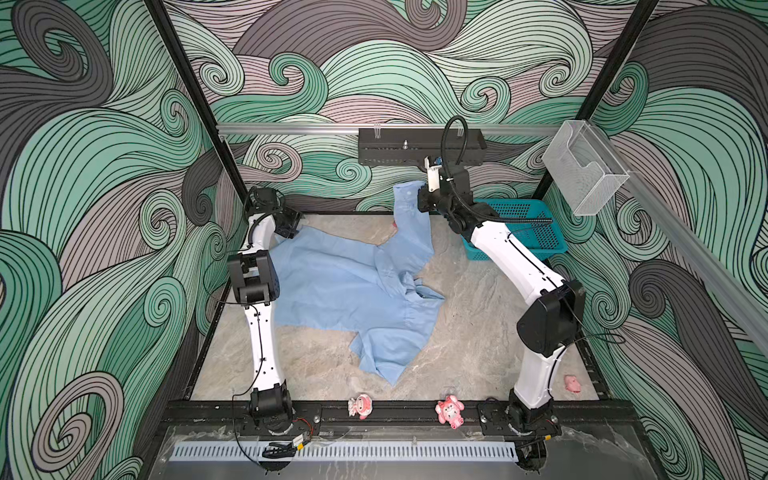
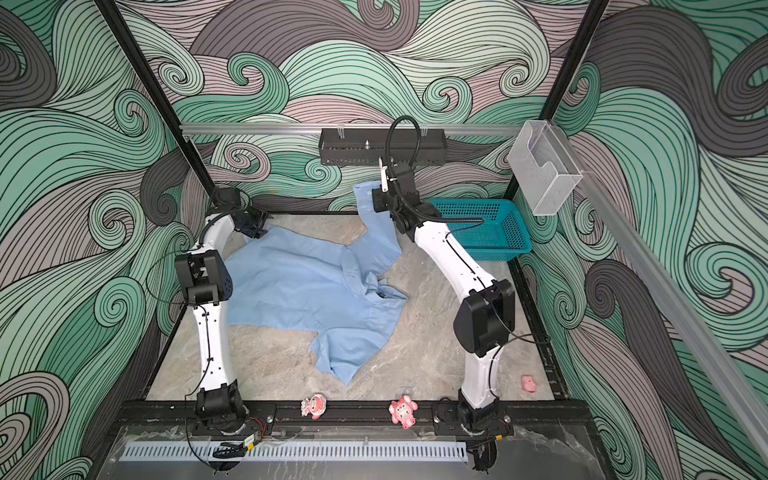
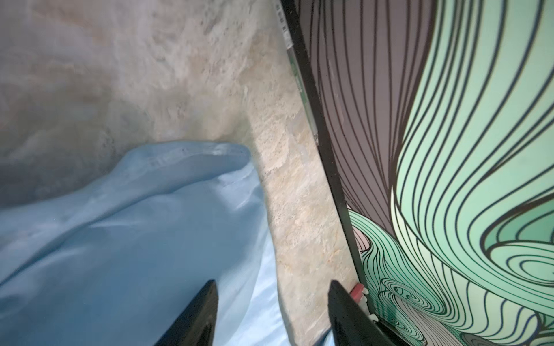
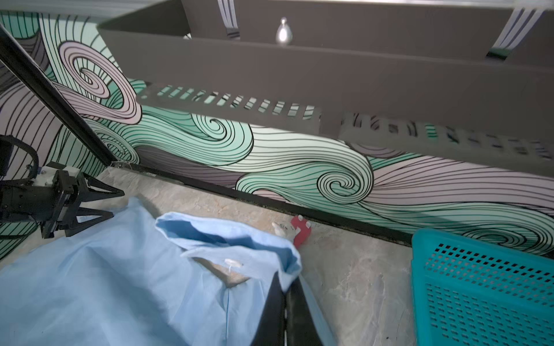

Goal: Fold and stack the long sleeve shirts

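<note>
Holding one sleeve of the blue shirt (image 1: pixel 353 286) up in the right claw (image 4: pixel 287 296), pinched shut on the cloth. Leaving the rest spread bumpy on the bench (image 1: pixel 465 316), below that claw and across to the left claw (image 4: pixel 117 203). Wide open there, empty, just beside the shirt's corner. Could drag the whole shirt along and bunch it up by pulling too hard. Could also bump the teal basket (image 1: pixel 540 241), close beside the right claw, by swinging wide.

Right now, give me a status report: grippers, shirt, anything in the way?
Left gripper open, empty, at shirt far corner. Right gripper shut on shirt, one end lifted, rest unfolded on table. Red toy beside lifted part.
</note>
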